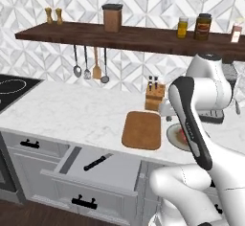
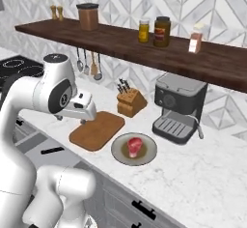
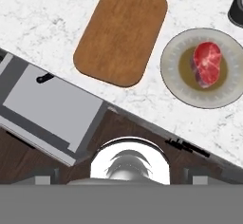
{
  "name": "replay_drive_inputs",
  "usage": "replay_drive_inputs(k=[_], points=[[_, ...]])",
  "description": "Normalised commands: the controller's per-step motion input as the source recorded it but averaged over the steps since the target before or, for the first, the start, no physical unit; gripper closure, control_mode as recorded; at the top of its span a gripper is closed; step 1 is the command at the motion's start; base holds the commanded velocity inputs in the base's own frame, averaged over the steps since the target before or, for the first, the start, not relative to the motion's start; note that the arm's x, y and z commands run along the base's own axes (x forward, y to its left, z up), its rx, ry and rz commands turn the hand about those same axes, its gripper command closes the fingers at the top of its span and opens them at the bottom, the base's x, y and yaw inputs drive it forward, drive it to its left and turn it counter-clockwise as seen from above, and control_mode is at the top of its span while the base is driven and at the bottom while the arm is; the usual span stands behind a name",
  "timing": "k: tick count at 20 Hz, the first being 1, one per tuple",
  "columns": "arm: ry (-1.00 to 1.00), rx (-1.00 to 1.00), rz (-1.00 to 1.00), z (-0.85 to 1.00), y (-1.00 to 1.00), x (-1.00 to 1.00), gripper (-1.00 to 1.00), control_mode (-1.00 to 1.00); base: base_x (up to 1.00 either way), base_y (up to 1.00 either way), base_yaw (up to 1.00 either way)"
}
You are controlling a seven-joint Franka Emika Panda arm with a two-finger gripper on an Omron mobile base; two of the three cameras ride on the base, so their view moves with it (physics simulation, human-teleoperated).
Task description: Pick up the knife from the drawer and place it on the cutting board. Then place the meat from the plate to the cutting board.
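Nearest the base, the drawer (image 1: 103, 170) stands pulled out below the counter (image 1: 72, 110), and the knife (image 1: 97, 162) lies flat on its grey floor, black handle toward the near left, blade angled toward the far right. Up on the counter, the cutting board (image 1: 141, 129) sits bare just behind the drawer, and the plate (image 2: 134, 149) rests close on its right with the meat (image 2: 135, 146) in its middle. A knife block (image 2: 130, 101) stands at the far side of the board, and a coffee machine (image 2: 177, 107) further right.

From the hand camera, looking straight down, the board (image 3: 121, 34), plate (image 3: 204, 69) and meat (image 3: 207, 62) all show, and a dark end of the knife (image 3: 44, 78) peeks at the far edge of the drawer (image 3: 52, 108). The gripper (image 2: 83, 120) hangs high over the board's near left corner; its fingers are hard to make out, but the jaws seem spread fully wide and hold nothing.

The first step looks not yet begun. To do it well, the hand should swing left and toward the near side until it is over the knife handle, turn so the jaws straddle the handle across its narrow width, then descend straight between the drawer walls. Gripping the handle rather than the thin blade should give a firmer hold, and a low, level approach guards against scraping the drawer floor.
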Motion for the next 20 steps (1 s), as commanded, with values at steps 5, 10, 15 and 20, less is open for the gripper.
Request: replay_drive_inputs(k=[5, 10, 15, 20], points=[[0.0, 0.0, 0.0, 0.0, 0.0, 0.0, -1.0, 1.0, 0.24, 0.0, 0.51], [0.0, 0.0, 0.0, 0.0, 0.0, 0.0, -1.0, 1.0, 0.27, 0.41, 0.25], [0.0, 0.0, 0.0, 0.0, 0.0, 0.0, -1.0, 1.0, 0.25, -0.01, 0.06], [0.0, 0.0, 0.0, 0.0, 0.0, 0.0, -1.0, 1.0, -0.01, -0.52, 0.19]])
